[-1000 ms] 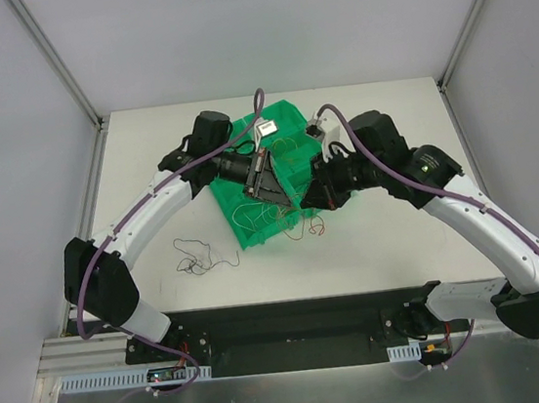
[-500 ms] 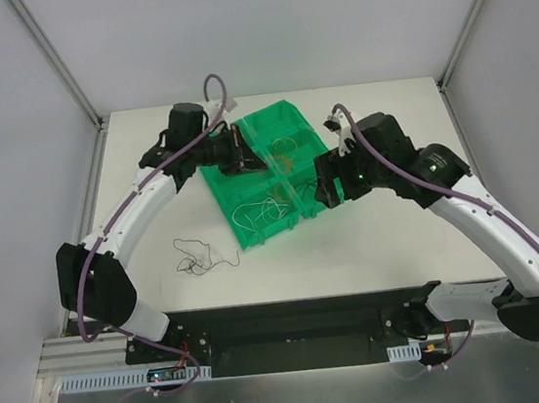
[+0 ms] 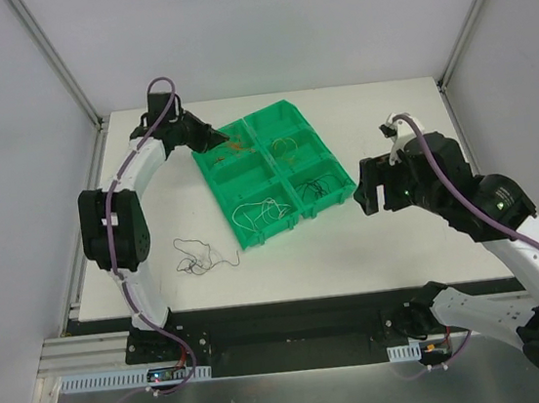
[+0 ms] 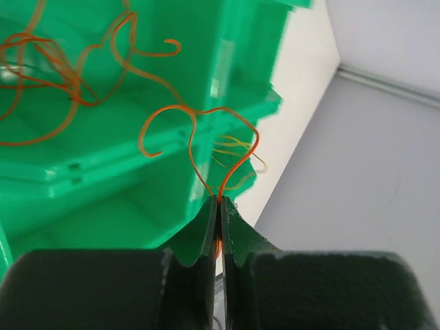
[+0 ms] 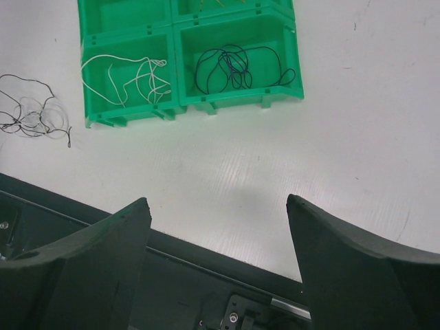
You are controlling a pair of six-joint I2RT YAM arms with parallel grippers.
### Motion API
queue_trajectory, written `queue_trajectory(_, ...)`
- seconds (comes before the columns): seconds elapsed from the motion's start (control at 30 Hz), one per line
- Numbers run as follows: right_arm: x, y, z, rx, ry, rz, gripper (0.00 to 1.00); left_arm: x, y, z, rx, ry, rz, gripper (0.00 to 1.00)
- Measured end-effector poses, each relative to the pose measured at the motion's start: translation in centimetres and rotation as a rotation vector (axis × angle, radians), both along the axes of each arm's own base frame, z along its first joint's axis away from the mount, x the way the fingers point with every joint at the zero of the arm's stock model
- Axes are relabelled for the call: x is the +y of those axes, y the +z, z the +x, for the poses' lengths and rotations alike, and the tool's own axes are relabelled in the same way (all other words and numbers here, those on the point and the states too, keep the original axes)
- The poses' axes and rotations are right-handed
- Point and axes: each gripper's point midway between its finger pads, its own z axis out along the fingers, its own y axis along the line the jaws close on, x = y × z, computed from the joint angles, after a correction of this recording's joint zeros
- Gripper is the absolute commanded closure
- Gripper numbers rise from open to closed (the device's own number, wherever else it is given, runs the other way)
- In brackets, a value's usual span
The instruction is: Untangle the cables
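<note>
A green tray (image 3: 282, 173) with several compartments lies on the white table. My left gripper (image 3: 219, 141) hovers at the tray's far left corner, shut on a thin orange cable (image 4: 172, 108) that curls up from its fingertips (image 4: 218, 201). More orange cables (image 3: 238, 147) lie in the compartment below it. White cables (image 5: 130, 75), black cables (image 5: 234, 69) and yellowish cables (image 3: 288, 145) lie in other compartments. A loose tangle of dark and pale cables (image 3: 197, 255) rests on the table left of the tray. My right gripper (image 5: 216, 203) stands open and empty, right of the tray.
The table's black front rail (image 5: 206, 275) runs just below my right gripper. Grey walls with metal posts (image 3: 55, 61) enclose the table on three sides. The left arm's purple hose (image 3: 159, 85) loops above its wrist.
My right gripper has opened and drawn back from the tray toward the right. My left arm has swung from the tray's middle to its far left corner, still shut.
</note>
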Motion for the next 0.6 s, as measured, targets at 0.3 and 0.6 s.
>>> queue_trajectory(0.3, -1.1, -1.3, 0.0, 0.026, -0.058, -0.038, 0.18, 1.5, -6.9, 2.1, 0.288, 0.194, -0.078, 1.00)
queue_trajectory(0.6, -1.0, -1.8, 0.0, 0.052, -0.060, -0.055, 0.18, 4.7, -9.0, 3.8, 0.298, 0.320, -0.023, 1.00)
